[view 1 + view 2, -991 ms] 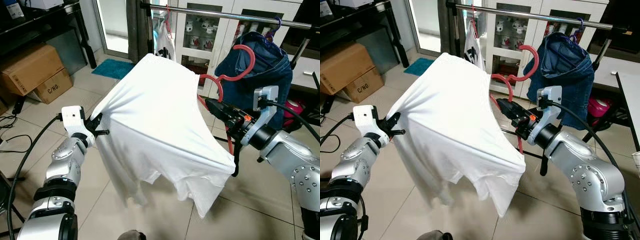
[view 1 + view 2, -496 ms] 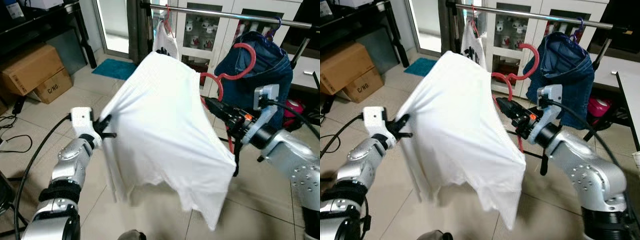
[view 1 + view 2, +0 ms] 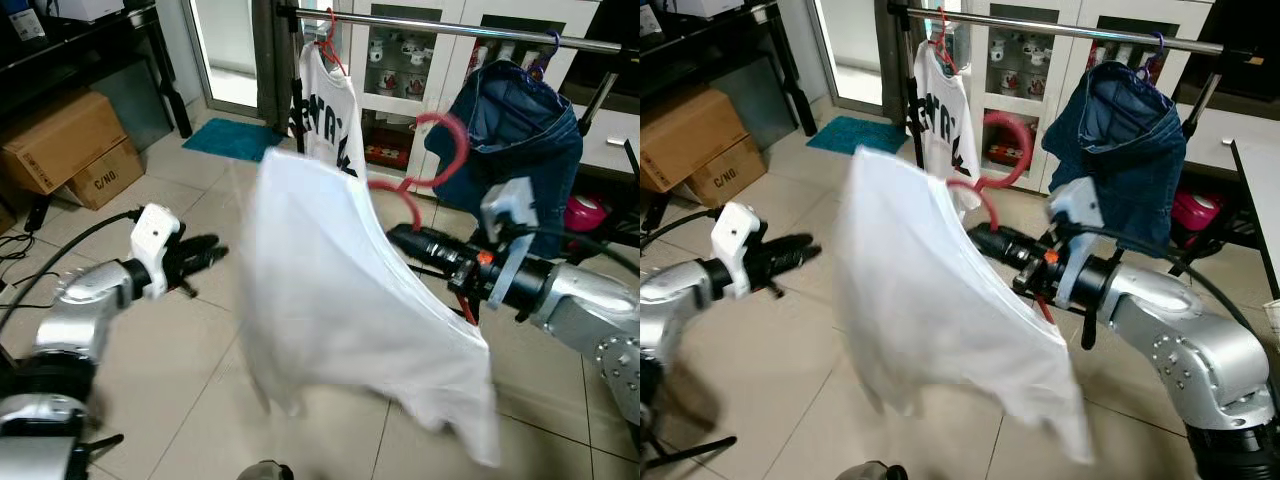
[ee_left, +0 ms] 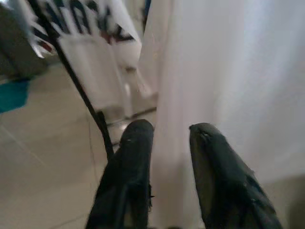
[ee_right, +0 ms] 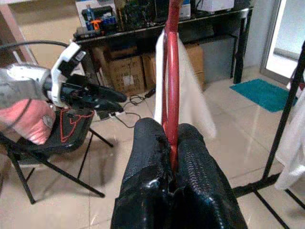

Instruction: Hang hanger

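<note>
Red hanger (image 5: 170, 71) pinched between right fingers (image 5: 200, 176), left fingers (image 4: 136, 162) apart

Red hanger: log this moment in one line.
right hand shut on red hanger | white shirt draped on it | left hand open, apart | rail not reached

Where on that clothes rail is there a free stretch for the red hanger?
The rail is bare between the printed white shirt and the jeans, the widest gap. The right tool holds the red hanger with its white shirt below that gap. The rail's ends are crowded.
</note>
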Controlling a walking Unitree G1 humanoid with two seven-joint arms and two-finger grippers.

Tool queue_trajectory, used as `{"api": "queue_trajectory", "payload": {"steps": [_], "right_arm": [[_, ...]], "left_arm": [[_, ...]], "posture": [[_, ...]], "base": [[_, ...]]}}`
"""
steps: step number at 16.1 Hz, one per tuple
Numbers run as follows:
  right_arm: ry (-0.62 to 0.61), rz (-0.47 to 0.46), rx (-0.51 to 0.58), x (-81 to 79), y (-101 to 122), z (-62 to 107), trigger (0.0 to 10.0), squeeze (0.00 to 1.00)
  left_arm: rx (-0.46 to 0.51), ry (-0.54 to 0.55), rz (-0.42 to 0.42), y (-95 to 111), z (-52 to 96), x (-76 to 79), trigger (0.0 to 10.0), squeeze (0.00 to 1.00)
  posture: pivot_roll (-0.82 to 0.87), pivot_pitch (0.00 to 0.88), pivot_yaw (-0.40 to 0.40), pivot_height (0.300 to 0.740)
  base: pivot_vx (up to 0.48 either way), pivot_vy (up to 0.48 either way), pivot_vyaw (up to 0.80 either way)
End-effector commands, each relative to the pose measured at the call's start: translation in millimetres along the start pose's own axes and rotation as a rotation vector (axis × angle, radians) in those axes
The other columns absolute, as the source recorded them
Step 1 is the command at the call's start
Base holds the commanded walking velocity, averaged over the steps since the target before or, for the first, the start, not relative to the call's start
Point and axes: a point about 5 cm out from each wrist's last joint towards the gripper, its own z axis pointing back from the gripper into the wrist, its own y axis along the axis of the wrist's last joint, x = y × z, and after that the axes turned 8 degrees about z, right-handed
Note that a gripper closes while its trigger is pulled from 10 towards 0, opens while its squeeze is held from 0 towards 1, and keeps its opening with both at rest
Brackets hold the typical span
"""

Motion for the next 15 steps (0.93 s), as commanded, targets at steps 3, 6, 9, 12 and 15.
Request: {"api": "queue_trajectory", "payload": {"steps": [3,6,9,12,15], "right_arm": [[0.027,0.036,0.039,-0.6,10.1,-0.6,10.0,0.0],[0.107,0.03,0.067,-7.9,13.4,3.2,10.0,0.0],[0.212,0.024,0.077,-17.4,13.6,7.8,10.0,0.0],[0.269,0.027,0.091,-23.2,17.6,9.1,10.0,0.0],[0.309,0.03,0.099,-29.0,19.7,7.6,10.0,0.0]], "left_arm": [[0.011,-0.013,-0.034,16.0,-0.2,-8.2,10.0,1.0],[0.09,-0.04,-0.028,32.4,-2.8,-11.6,10.0,1.0],[0.094,-0.164,-0.041,44.7,-4.9,-10.0,10.0,1.0],[0.095,-0.261,-0.028,50.4,-7.1,-6.4,10.0,0.0],[0.083,-0.41,0.002,50.1,-13.8,5.5,10.0,0.0]], "posture": [[-0.12,0.0,0.097,0.74],[-0.12,0.0,0.096,0.74],[-0.13,0.0,0.096,0.74],[-0.13,0.0,0.094,0.74],[-0.13,0.0,0.098,0.74]], "base": [[0.0,0.0,0.0],[0.0,0.0,0.0],[0.0,0.0,0.0],[0.0,0.0,0.0],[0.0,0.0,0.0]]}}
